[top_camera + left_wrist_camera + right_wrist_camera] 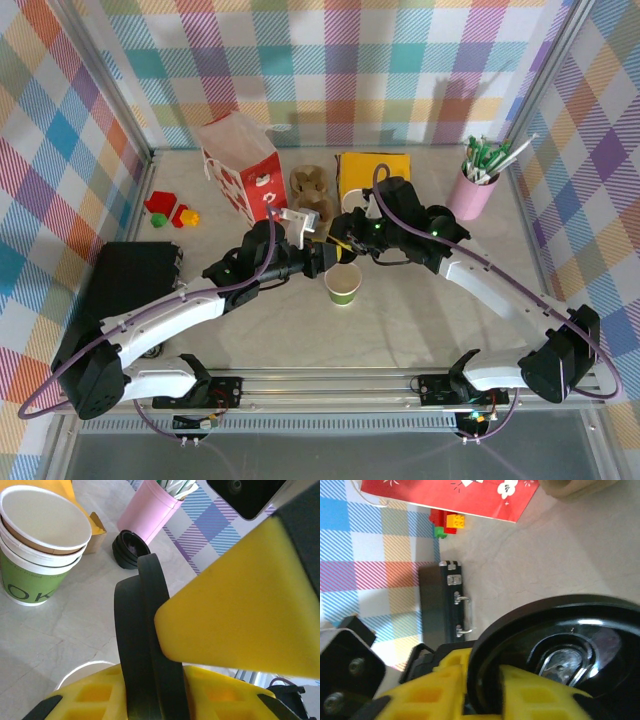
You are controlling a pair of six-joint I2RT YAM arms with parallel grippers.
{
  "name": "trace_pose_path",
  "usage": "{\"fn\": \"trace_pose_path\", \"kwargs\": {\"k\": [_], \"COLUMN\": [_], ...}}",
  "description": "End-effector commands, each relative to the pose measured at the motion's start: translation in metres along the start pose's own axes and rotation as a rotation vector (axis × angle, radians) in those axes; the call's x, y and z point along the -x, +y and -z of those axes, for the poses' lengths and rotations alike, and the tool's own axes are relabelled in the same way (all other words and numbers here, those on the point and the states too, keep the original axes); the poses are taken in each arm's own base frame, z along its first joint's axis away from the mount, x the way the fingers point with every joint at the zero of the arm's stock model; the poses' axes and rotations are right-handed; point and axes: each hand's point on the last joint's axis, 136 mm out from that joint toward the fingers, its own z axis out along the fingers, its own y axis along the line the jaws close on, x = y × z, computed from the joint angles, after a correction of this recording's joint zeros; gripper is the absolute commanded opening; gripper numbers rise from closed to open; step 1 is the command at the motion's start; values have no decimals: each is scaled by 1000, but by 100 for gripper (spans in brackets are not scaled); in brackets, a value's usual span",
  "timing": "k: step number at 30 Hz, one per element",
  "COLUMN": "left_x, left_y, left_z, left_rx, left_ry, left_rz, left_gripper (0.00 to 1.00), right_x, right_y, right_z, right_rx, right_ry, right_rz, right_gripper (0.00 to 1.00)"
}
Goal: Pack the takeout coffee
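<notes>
Cup (343, 285) stands upright, white above, green below.

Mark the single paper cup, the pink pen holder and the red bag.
single paper cup (343, 284), top view, open mouth
pink pen holder (471, 197), top view, side wall
red bag (245, 181), top view, front face

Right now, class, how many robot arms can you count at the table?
2: left arm from the near-left corner, right arm from the near-right, meeting by the paper cup.
</notes>
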Motion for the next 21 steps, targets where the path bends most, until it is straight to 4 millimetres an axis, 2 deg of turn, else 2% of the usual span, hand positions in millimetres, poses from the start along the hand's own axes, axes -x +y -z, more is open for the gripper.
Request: {"fn": "trace_pose_path", "kwargs": {"k": [1, 2, 6, 10, 14, 17, 21], "left_x": [9, 9, 10, 17, 27, 30, 36], "left_y": [-11, -11, -11, -9, -10, -12, -15], "left_z": [10, 12, 24, 40, 63, 79, 90], "left_rx": [-23, -18, 10, 39, 50, 58, 32], "left_ry": [-35, -31, -10, 21, 45, 83, 119], "left_rz": [-5, 0, 26, 101, 215, 308, 460], "left_gripper": [24, 24, 22, 20, 19, 19, 18], "right_x": [11, 15, 31, 34, 20, 3, -4], "right_y": [17, 18, 23, 29, 25, 23, 30], "right_z": [31, 38, 79, 103, 99, 83, 67], "right_rx": [-5, -18, -63, -75, -40, -8, -22], "right_ry": [-89, -108, -225, -297, -286, -277, -384], "right_rz": [104, 131, 296, 587, 902, 1176, 1498], "right_gripper": [46, 51, 58, 58, 58, 56, 57]}}
